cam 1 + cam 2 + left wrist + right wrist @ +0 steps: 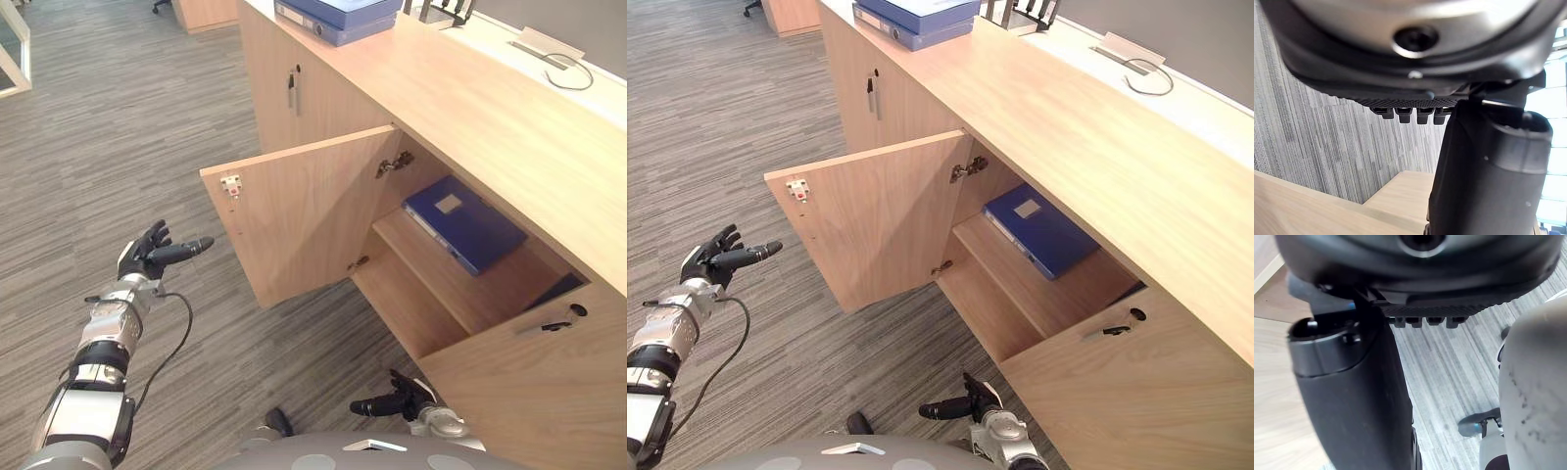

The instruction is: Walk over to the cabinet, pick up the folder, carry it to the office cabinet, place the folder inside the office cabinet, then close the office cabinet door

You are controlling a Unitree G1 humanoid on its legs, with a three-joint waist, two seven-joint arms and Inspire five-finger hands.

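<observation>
A blue folder point(462, 223) lies flat on the upper shelf inside the open wooden office cabinet point(490, 127). The cabinet door point(294, 215) stands swung wide out over the floor. My left hand point(152, 253) hovers over the carpet, left of the door's outer edge and apart from it. It is open, with the thumb point(1484, 176) sticking out toward the door, and holds nothing. My right hand point(404, 399) hangs low in front of the cabinet's bottom shelf, open and empty, thumb point(1352, 396) extended.
A stack of blue binders point(338, 15) and a looped cable point(570, 74) rest on the cabinet top. Closed doors with dark handles point(292, 90) flank the open compartment, one at lower right point(529, 392). Grey striped carpet point(118, 127) spreads to the left.
</observation>
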